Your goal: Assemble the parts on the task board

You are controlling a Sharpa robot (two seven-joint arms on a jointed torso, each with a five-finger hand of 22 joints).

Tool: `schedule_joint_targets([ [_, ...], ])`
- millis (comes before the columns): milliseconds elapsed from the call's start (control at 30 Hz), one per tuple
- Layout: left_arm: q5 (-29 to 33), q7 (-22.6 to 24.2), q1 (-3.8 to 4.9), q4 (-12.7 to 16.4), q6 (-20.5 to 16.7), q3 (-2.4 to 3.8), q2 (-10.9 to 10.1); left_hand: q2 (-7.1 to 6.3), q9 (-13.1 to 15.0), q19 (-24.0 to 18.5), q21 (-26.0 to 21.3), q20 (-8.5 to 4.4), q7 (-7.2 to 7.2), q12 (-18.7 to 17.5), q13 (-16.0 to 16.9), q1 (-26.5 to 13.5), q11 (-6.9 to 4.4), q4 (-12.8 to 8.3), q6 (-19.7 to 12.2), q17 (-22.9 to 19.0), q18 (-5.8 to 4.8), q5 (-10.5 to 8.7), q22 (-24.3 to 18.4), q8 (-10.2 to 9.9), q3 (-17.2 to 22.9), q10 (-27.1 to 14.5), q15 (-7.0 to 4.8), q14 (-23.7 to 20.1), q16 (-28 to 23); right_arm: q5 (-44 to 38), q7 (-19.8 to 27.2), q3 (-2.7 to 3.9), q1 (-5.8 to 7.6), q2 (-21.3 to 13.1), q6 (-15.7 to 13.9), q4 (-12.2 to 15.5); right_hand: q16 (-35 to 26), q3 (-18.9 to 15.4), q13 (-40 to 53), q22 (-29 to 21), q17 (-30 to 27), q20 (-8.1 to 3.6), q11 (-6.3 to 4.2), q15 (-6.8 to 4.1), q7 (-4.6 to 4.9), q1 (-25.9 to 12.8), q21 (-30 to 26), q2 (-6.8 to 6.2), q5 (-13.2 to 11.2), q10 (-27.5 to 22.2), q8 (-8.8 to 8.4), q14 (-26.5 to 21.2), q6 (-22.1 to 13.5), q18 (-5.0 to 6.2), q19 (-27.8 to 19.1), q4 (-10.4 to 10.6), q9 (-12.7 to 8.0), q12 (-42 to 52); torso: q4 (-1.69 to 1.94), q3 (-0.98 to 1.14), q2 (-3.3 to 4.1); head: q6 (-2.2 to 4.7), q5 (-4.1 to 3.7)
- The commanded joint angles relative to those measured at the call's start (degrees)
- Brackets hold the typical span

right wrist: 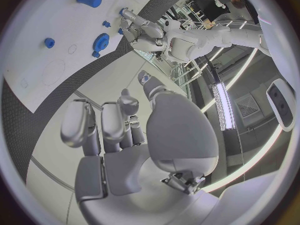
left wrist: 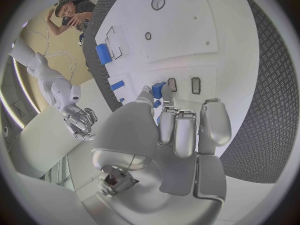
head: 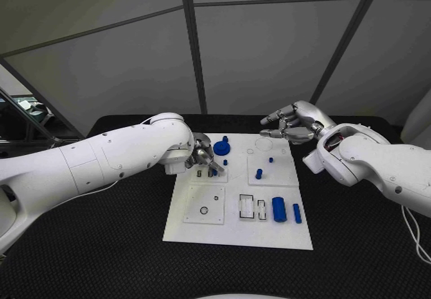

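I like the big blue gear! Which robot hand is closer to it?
Left. The left robot hand sits right beside the blue gear over the task board; the right robot hand hovers farther off, past the board's far edge.

We see the task board (head: 238, 232), a white rectangular plate lying flat in the middle of the black table, its long side running away from us. Toward twelve o'clock on it a round blue gear (head: 222, 148) lies flat, with a small blue peg (head: 225, 162) just beyond its six o'clock side. Near the board's centre a short blue post (head: 258, 174) stands upright, and another small blue piece (head: 270, 160) stands close by at its one o'clock. At about four o'clock a thick blue cylinder (head: 278, 209) lies on its side, with a thinner blue pin (head: 297, 213) parallel just beside it at three o'clock.
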Motion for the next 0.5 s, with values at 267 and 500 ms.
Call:
schedule_joint_targets([
  [267, 5.0, 1.1, 0.01, 0.5, -1.0, -0.01, -0.6, 1.86, 1.3, -0.5, -0.6, -0.26, -0.01, -0.8, 1.1, 4.0, -0.44, -3.3, -0.3, 10.2, -0.16, 6.79, 0.0, -2.3, 3.3, -0.1, -0.4, 4.6, 0.3, -0.2, 0.1, 0.04, 0.12, 0.3, 0.4, -0.5, -0.3, 0.2, 0.0, -0.1, 0.0, -0.11, 0.07, -0.08, 0.0, -0.2, -0.3, 0.18, 0.4, -0.4, -0.03, 0.5, 0.3, 0.6, -0.3, 0.1, 0.1, -0.1, 0.02, 0.01, -0.01, -0.16, 0.1],
  [500, 9.5, 1.7, 0.01, 1.3, -2.3, -0.01, -1.7, 2.38, 2.6, -0.7, -0.8, -0.22, 0.19, -0.9, 1.3, 5.0, -0.35, -5.8, -0.1, 10.5, -0.13, 8.08, 0.0, -3.3, 6.3, 0.0, -0.32, 4.7, 0.5, -0.2, 0.0, 0.03, 0.12, 0.3, 0.7, -0.8, -0.3, 0.2, 0.0, -0.1, 0.0, -0.11, 0.07, -0.08, 0.0, -0.2, -0.3, 0.18, 0.4, -0.4, -0.03, 0.5, 0.3, 0.6, -0.3, 0.1, 0.1, -0.1, 0.09, 0.01, -0.04, -0.3, 0.16],
])
